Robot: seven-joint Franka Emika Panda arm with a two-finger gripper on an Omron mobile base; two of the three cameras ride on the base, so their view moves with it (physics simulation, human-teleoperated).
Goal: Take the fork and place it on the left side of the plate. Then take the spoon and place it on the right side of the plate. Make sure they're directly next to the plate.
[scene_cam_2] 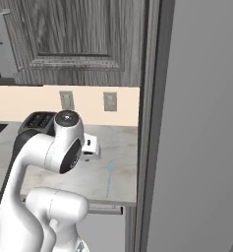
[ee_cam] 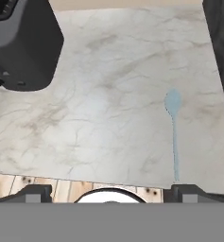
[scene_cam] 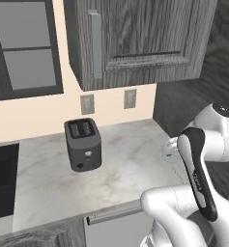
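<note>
The gripper [ee_cam: 112, 194] is hovering above the front edge of the counter [ee_cam: 104, 108] with its jaws standing wide apart and nothing between them. The spoon [ee_cam: 173, 137], pale blue and thin, is lying flat on the stone to the right, its bowl pointing toward the wall and its handle tip reaching almost to the counter's front edge.

That position is making trouble likely. A spoon this flat is giving the fingers very little to close on, so a descent that stops too high is probably going to pinch air, and one that goes too low is going to drive the tips into the stone. A sideways nudge could be sending it over the edge (the handle is already near it). The tall dark panel [ee_cam: 222, 52] off to the right of the spoon is standing clear of the right finger. The task is also naming the fork first, so starting here risks the wrong order.

The counter is showing pale veined marble. A dark toaster [scene_cam: 83, 144] with 2 slots is standing well apart from the spoon, under dark wood cabinets [scene_cam: 135, 38], with 2 outlets [scene_cam: 130, 98] on the cream wall.
</note>
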